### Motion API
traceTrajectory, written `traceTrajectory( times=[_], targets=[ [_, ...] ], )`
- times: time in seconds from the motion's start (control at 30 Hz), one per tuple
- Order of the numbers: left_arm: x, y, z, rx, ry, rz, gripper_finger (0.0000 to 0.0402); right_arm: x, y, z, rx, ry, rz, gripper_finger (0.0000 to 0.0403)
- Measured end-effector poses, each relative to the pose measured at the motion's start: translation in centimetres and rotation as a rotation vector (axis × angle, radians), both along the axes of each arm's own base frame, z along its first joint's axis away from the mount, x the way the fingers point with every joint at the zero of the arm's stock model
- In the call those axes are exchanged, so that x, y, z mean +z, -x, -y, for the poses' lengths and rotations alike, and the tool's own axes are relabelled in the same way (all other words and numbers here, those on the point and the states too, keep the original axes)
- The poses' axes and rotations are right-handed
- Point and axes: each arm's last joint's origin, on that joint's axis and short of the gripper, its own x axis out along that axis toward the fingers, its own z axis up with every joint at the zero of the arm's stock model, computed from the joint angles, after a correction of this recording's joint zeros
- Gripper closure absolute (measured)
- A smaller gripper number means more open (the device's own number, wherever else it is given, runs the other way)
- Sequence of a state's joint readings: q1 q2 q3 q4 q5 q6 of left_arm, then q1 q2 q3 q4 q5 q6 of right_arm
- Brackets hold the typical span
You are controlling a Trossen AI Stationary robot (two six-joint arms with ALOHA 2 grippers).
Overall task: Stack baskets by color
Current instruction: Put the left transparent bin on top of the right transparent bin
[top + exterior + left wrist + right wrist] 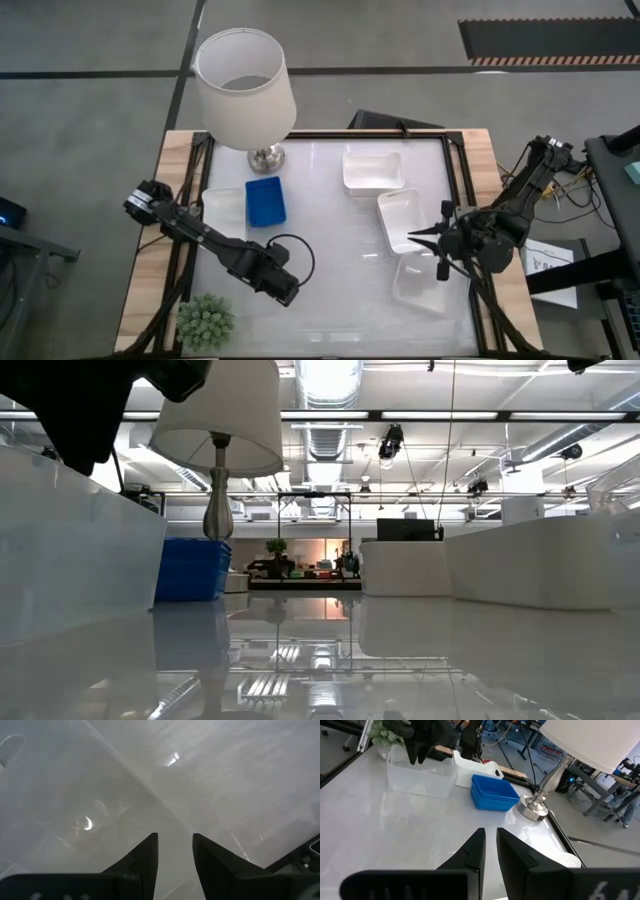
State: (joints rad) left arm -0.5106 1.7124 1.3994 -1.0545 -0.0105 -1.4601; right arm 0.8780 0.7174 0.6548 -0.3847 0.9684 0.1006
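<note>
A clear basket [420,779] stands on its base on the table's near left, large at the left of the low view [70,550]. My left gripper [421,756] points down over its rim, open, with one basket wall [165,802] running between its fingers [145,855]. A blue basket [265,200] and a white one [222,212] rest side by side near the lamp. My right gripper [412,238] hovers shut and holding nothing above the right-hand white baskets [403,218]. My left gripper comes from above with a finger on each side of the clear basket's wall [165,802]. Whether the fingers touch the wall, I cannot tell. The basket sits flat on the table.
A lamp [245,85] with a white shade stands at the far left, and a small green plant [205,320] at the near left corner. On the right lie two white baskets [373,170] and a clear one [420,282]. Bare tabletop spreads across the middle.
</note>
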Motion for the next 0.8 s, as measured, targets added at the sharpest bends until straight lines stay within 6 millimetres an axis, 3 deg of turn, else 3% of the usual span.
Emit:
traceTrajectory(
  times=[0.43,0.8],
  targets=[
    [-0.7,-0.8,0.5,-0.002,0.031,0.037,0.0297,-0.2,0.0,-0.1,0.008,0.013,-0.011,0.0365],
    [-2.1,-0.6,0.1,0.043,-0.054,0.039,0.0297,-0.4,0.0,-0.1,0.01,0.014,-0.016,0.0365]
  ],
)
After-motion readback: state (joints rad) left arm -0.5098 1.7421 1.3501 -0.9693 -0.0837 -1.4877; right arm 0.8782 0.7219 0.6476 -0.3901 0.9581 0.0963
